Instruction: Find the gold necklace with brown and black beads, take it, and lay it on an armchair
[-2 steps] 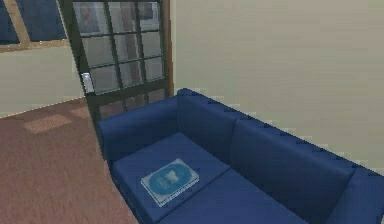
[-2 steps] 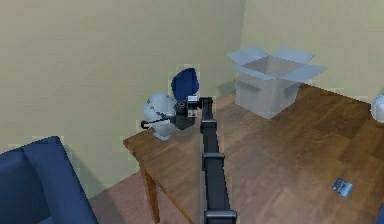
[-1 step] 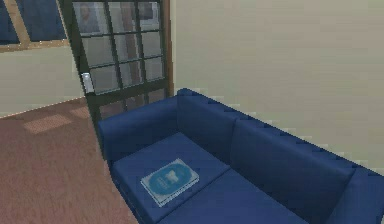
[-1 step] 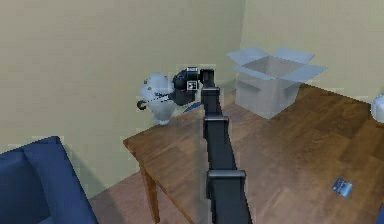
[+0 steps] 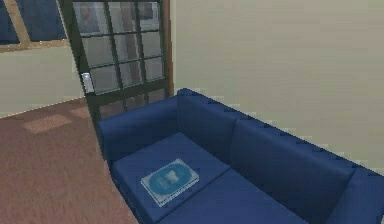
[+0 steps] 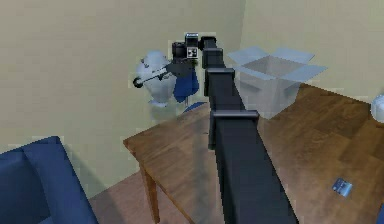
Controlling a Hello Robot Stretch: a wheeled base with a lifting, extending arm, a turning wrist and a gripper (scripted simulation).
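Gripper [image 6: 149, 75] hung at white bust [image 6: 158, 93], likely the pick-up step. Its grip and any load couldn't be told. Next move called for lifting clear of bust.

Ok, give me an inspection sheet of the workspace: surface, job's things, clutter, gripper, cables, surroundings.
Surface: brown wooden table, arm stretched across it.
Job's things: nothing seen.
Clutter: pale rounded bust-like thing and blue thing at far edge; open white cardboard box; small grey thing; white round thing at the arm side view's right edge.
Gripper: gripper against the pale thing; cannot tell whether it holds anything.
Cables: nothing seen.
Surroundings: dark blue sofa with light blue flat thing on its seat; dark-framed glass door; beige wall; reddish wooden floor.
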